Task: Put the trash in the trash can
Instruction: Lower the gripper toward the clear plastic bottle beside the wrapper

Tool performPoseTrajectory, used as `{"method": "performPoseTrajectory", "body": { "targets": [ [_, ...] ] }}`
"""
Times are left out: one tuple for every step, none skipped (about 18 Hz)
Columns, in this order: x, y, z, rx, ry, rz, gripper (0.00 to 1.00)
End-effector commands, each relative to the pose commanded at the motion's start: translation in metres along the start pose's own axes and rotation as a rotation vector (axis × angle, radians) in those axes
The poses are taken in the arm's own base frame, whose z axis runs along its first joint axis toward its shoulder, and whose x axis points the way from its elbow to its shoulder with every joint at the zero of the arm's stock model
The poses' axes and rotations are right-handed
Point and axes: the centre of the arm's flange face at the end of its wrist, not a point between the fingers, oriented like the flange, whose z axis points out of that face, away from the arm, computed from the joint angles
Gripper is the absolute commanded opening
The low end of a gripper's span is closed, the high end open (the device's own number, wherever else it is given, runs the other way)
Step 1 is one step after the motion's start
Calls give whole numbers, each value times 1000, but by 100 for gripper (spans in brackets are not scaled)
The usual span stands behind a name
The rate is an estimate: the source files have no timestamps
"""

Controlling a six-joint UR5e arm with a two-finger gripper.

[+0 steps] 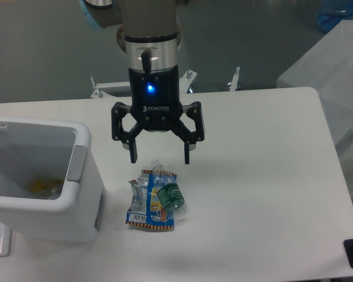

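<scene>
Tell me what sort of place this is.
Probably a robotics lab or test bench: a Robotiq gripper with open jaws hangs over a plain white table staged with a trash can and trash.

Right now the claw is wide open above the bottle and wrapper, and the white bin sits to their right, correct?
Not quite. The camera view shows the white bin to the left of the bottle and wrapper, not the right. The gripper is indeed open above them.

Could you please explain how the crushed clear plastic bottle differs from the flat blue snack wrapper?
The crushed clear plastic bottle is see-through and lumpy with a green label; the flat blue snack wrapper is opaque, printed and lies flat. The bottle rests partly on the wrapper. Both lie on the white table.
</scene>
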Motion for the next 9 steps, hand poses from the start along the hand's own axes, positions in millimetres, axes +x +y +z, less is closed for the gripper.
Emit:
{"method": "performPoseTrajectory", "body": {
  "targets": [
    [0,1,2,-8,-7,2,100],
    [-1,2,4,-16,-17,2,100],
    [-2,1,4,-18,-20,2,100],
    [-2,4,9,-27,-21,1,100],
    [-1,8,15,-42,-21,1,100],
    [-2,12,19,-51,-20,2,100],
    [-6,16,23,-57,-16,-2,100],
    [-16,21,27,-63,-15,-18,100],
    [-25,27,35,-74,-10,-34,100]
  ]
}}
